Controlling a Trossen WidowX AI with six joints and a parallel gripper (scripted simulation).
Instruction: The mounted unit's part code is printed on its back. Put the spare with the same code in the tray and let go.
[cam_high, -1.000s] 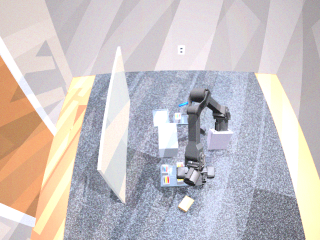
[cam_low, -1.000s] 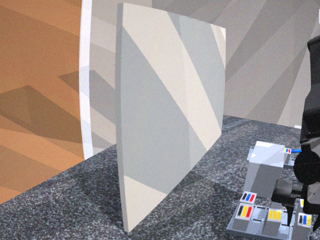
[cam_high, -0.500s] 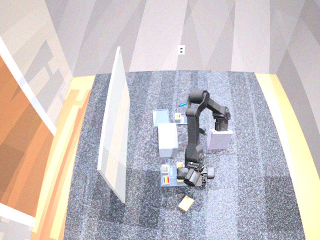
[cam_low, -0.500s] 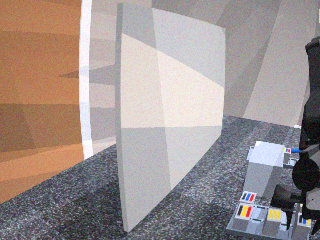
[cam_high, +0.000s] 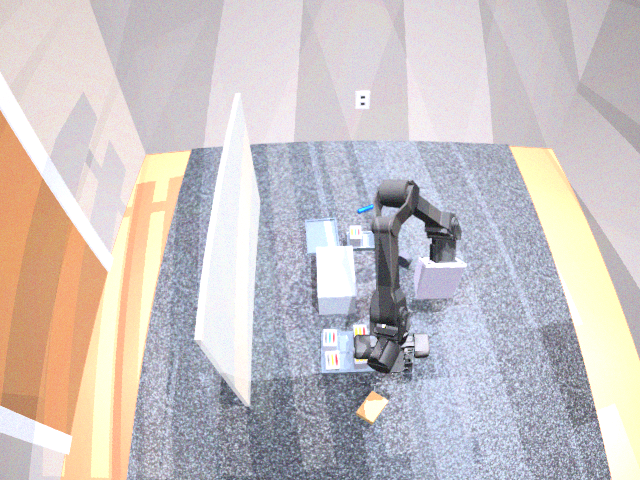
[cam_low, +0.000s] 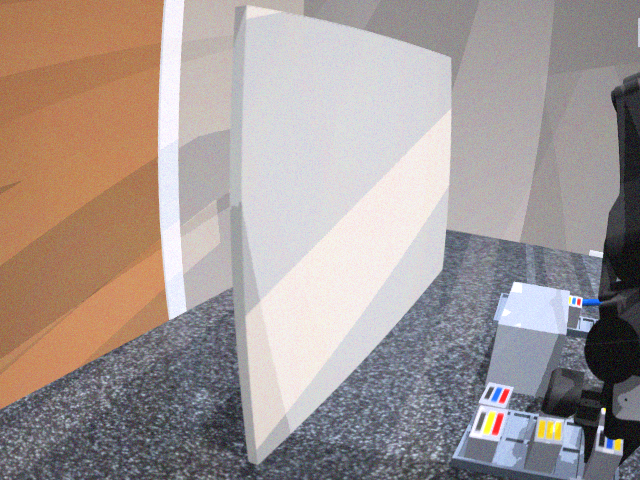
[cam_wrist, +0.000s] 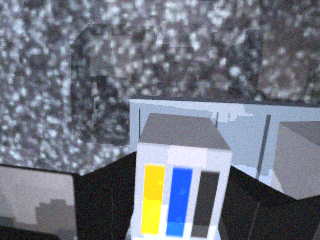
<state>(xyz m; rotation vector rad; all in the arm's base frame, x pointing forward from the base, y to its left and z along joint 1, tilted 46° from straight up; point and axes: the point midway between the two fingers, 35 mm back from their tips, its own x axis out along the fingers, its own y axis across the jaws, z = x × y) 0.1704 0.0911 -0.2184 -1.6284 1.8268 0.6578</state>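
Gripper (cam_wrist: 180, 210) is clenched on a grey spare block (cam_wrist: 181, 175), dark fingers pressing it from both sides in the wrist view. The block's label shows 3 stripes: yellow, blue and black. Beneath and beyond it lies the pale blue rack (cam_wrist: 240, 125), and 1 more grey block (cam_wrist: 297, 157) stands at the right edge of that view.

In the top view the arm (cam_high: 387, 268) stretches toward the near side of the speckled table (cam_high: 491, 310), its wrist over the right part of the rack (cam_high: 324, 367). At the rack's left, 2 labelled spares (cam_high: 330, 338) sit one behind the other, and another label (cam_high: 360, 329) peeks out just beside the wrist.

From the exterior view the rack's spares read black-blue-red (cam_low: 496, 395), black-yellow-red (cam_low: 489, 422) and all yellow (cam_low: 549, 428), with the gripped one (cam_low: 610, 444) at the far right, beside the dark wrist.

Farther back sits a white box-shaped unit (cam_high: 336, 279), and beyond it a shallow blue-grey tray (cam_high: 320, 235) with a small striped block (cam_high: 355, 233) just to its right. A blue cylinder (cam_high: 364, 208) lies near the arm's elbow, a tan block (cam_high: 372, 406) lies on the table nearer than the rack, and a tall white panel (cam_high: 230, 258) stands upright at the left.
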